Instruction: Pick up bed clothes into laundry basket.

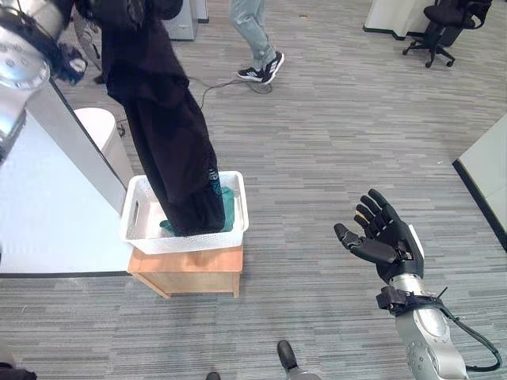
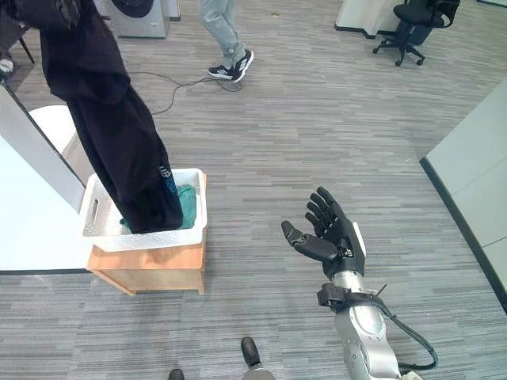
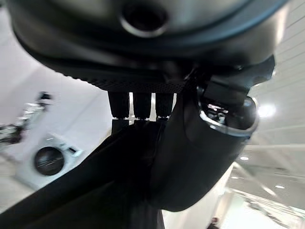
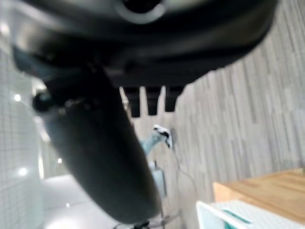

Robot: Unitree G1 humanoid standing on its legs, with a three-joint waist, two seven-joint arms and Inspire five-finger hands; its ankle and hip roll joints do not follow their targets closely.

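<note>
Item 1. Partition (image 1: pixel 47 214), white, one, along the left edge of the eye views.

Item 2. Left robot hand (image 3: pixel 143 102), one, raised high; in its wrist view the fingers curl into dark cloth, gripping it.

Item 3. Black garment (image 1: pixel 170 150), one, long, hanging from that grip. Its lower end already sits inside the laundry basket (image 1: pixel 135 214), toward the middle; the upper part hangs well above the rim.

Item 4. Laundry basket, white, perforated, one, just beside the partition's right edge, resting on a wooden stand (image 1: pixel 190 273), one. Teal cloth (image 1: pixel 227 207), one piece, lies in it against the right wall.

Item 5. Right robot hand (image 1: pixel 384 237), one, over bare floor well to the right of the basket, fingers spread, holding nothing.

Item 6. Person's legs (image 1: pixel 257 39), one pair, at the far floor; office chair (image 1: pixel 440 28), one, far right corner.

Handling note: the step looks to be lowering the garment in. Best done by bringing the left robot hand straight down over the basket's centre, so the cloth piles inside and no sleeve drapes over the rim, releasing only when the bulk is below the rim.
</note>
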